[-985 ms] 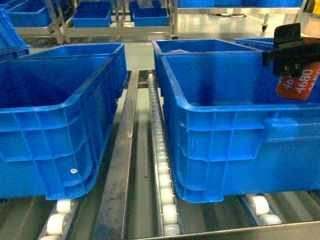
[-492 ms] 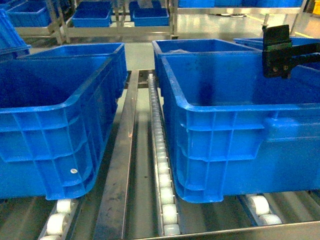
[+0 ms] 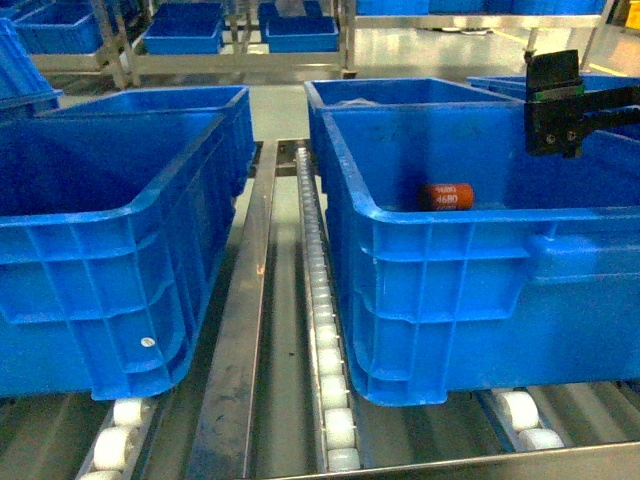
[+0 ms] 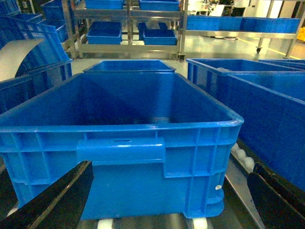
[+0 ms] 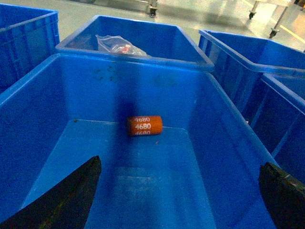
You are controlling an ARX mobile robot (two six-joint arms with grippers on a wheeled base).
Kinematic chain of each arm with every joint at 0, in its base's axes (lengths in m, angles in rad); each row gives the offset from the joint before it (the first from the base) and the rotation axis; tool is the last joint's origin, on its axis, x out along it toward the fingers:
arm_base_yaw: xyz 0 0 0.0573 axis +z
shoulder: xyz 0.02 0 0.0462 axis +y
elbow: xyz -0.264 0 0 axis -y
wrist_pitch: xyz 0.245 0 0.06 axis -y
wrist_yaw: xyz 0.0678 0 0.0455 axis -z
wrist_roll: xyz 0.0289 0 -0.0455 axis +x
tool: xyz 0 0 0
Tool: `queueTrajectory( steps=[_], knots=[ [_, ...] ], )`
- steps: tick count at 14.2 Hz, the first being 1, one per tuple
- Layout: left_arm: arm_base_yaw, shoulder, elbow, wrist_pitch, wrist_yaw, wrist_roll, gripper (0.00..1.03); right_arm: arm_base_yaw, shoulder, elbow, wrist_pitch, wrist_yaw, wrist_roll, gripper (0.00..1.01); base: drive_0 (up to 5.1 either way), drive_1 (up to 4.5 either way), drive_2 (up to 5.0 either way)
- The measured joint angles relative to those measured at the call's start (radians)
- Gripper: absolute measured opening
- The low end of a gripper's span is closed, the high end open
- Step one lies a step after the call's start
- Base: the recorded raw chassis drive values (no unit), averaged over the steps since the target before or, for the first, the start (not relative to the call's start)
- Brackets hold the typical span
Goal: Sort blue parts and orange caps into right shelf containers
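An orange cap [image 3: 446, 196] marked "4680" lies on its side on the floor of the right blue crate [image 3: 470, 215], towards the far wall. In the right wrist view the cap [image 5: 144, 126] rests ahead of my right gripper [image 5: 178, 191], which hangs open over the crate [image 5: 28, 109] with nothing between its fingers. In the head view the right gripper [image 3: 553, 110] is above the crate's right side. My left gripper [image 4: 164, 195] is open in front of the left crate [image 4: 119, 126], which looks empty. No blue parts show in any view.
Both crates sit on the steel shelf [image 3: 235, 360] with a row of white rollers [image 3: 318, 290] between them. A second crate [image 5: 157, 38] behind the right one holds a clear plastic bag [image 5: 114, 45]. More blue crates [image 5: 248, 62] stand to the right and on racks behind.
One second ago my right gripper held the orange cap above the right crate. It let go, and the cap now lies on the crate floor. The gripper has barely moved.
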Motion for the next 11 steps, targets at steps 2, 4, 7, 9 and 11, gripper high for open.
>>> queueTrajectory(
  steps=[2, 4, 7, 9, 11],
  knots=[
    [0.000, 0.000, 0.000, 0.000, 0.000, 0.000, 0.98, 0.000, 0.000, 0.000, 0.000, 0.000, 0.000, 0.98, 0.0, 0.00, 0.0],
    [0.000, 0.000, 0.000, 0.000, 0.000, 0.000, 0.98, 0.000, 0.000, 0.000, 0.000, 0.000, 0.000, 0.98, 0.0, 0.00, 0.0],
    [0.000, 0.000, 0.000, 0.000, 0.000, 0.000, 0.98, 0.000, 0.000, 0.000, 0.000, 0.000, 0.000, 0.98, 0.0, 0.00, 0.0],
    [0.000, 0.000, 0.000, 0.000, 0.000, 0.000, 0.98, 0.000, 0.000, 0.000, 0.000, 0.000, 0.000, 0.98, 0.0, 0.00, 0.0],
    [0.000, 0.000, 0.000, 0.000, 0.000, 0.000, 0.98, 0.000, 0.000, 0.000, 0.000, 0.000, 0.000, 0.98, 0.0, 0.00, 0.0]
  ],
)
